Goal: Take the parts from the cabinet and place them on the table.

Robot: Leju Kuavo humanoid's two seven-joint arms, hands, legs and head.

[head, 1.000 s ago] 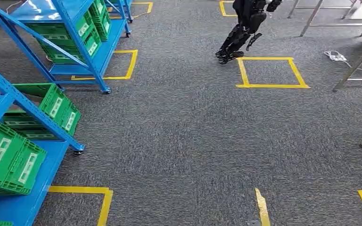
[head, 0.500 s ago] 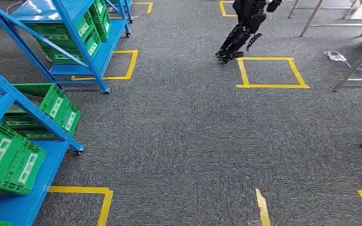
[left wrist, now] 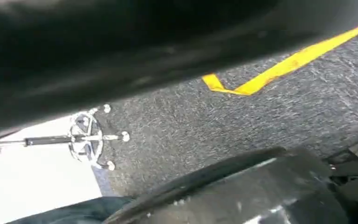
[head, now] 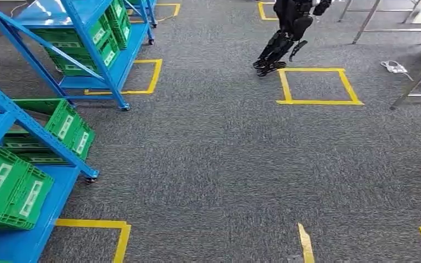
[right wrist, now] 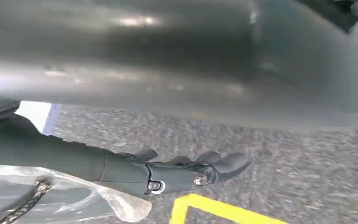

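Where the part is: in a clear bag (right wrist: 74,198) held off the floor against the underside of the right hand (right wrist: 168,175), as the right wrist view shows; something dark and chain-like (right wrist: 25,203) lies inside the bag.
Right hand's fingers: the dark fingers (right wrist: 223,164) lie stretched out and close together above the bag; how they press on the plastic is hidden.
Left hand: I cannot tell how its fingers lie; the left wrist view is dark and blurred.
Floor: grey carpet (head: 225,164) fills the middle of the head view.
Near blue rack (head: 27,126): at the left edge of the head view, with green crates (head: 11,189) on its shelves, some tilted.
Far blue rack (head: 87,49): farther back on the left, also stacked with green crates.
Yellow tape square (head: 318,101): on the carpet at the upper right; more tape outlines lie beside each rack and along the near edge.
Another robot (head: 285,33): black, standing just beside the far left corner of that square.
Table legs (head: 419,79): slanted metal legs at the right edge, well apart from the racks.
White power strip (head: 394,67): on the carpet near those legs.
Chair base (left wrist: 88,140): a chrome star with castors, at the edge of the carpet in the left wrist view.
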